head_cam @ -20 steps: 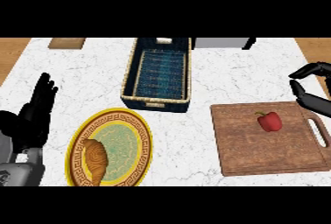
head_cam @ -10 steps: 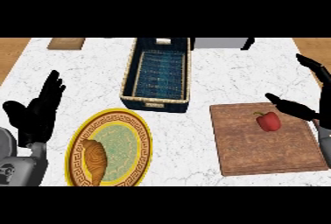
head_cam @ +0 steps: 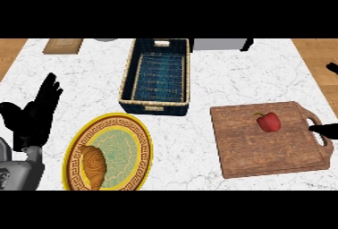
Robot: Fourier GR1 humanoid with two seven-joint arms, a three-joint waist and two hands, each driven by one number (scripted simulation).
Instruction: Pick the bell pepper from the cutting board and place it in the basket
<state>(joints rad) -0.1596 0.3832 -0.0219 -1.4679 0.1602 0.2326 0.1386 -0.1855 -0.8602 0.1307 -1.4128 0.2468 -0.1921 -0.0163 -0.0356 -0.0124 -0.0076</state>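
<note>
One Red Pepper Lay Untouched on the Board

Two black hands showed at opposite edges of the white marbled counter (head_cam: 264,76). At the far left, the left hand (head_cam: 34,117) stood open with its fingers spread and pointing up, resting clear of everything. Just beside it lay a round yellow plate with a patterned rim (head_cam: 141,134), carrying a golden-brown croissant (head_cam: 94,166). Further back, near the middle, sat a dark blue woven rectangular basket (head_cam: 156,103). To the right lay a brown wooden cutting board with a handle slot (head_cam: 264,152), and on it the small red bell pepper (head_cam: 268,121), well apart from the basket. Only fingertips of the right hand (head_cam: 322,130) showed over the board's handle; its state could not be told.
</note>
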